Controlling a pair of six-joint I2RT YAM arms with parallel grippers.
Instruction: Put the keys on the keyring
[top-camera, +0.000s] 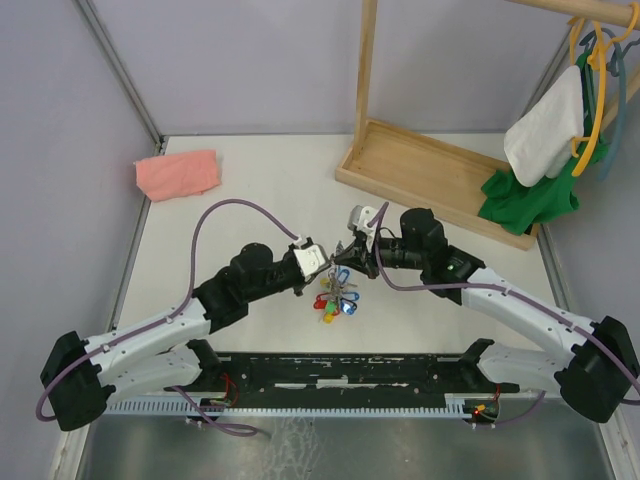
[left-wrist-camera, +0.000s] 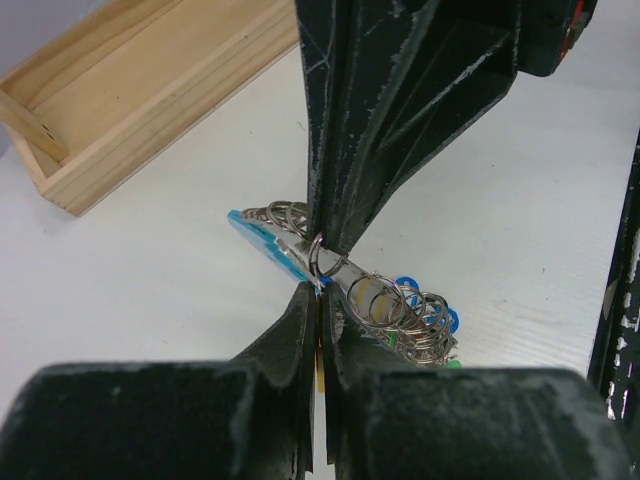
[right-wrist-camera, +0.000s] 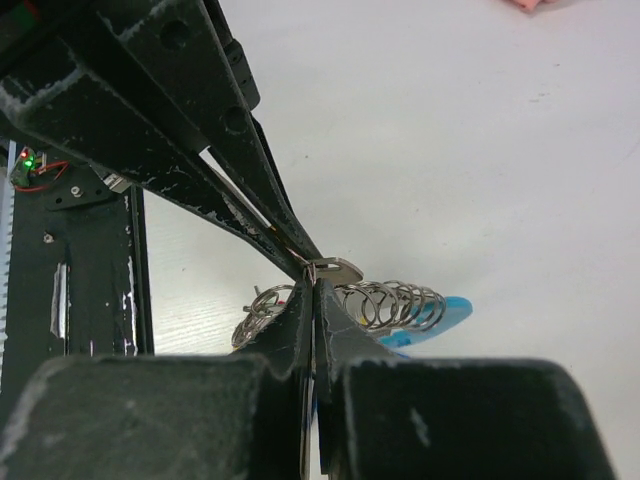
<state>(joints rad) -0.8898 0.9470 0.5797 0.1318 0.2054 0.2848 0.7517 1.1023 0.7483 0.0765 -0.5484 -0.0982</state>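
Observation:
My two grippers meet tip to tip over the table's middle. The left gripper (top-camera: 330, 264) (left-wrist-camera: 320, 292) is shut on a thin silver metal piece, apparently part of the keyring. The right gripper (top-camera: 350, 260) (right-wrist-camera: 313, 285) is shut on the keyring, where a small ring (left-wrist-camera: 322, 258) and a silver metal piece (right-wrist-camera: 336, 270) show at the tips. The bunch (top-camera: 337, 295) of coloured-head keys hangs just below, with its many rings (left-wrist-camera: 412, 308) (right-wrist-camera: 392, 302) and light-blue tag (left-wrist-camera: 262, 234) (right-wrist-camera: 445, 314). I cannot tell the green key apart from the bunch.
A pink cloth (top-camera: 177, 173) lies at the far left. A wooden rack base (top-camera: 430, 178) (left-wrist-camera: 120, 95) stands at the far right, with white and green clothes (top-camera: 540, 150) on hangers. The black rail (top-camera: 350, 370) runs along the near edge.

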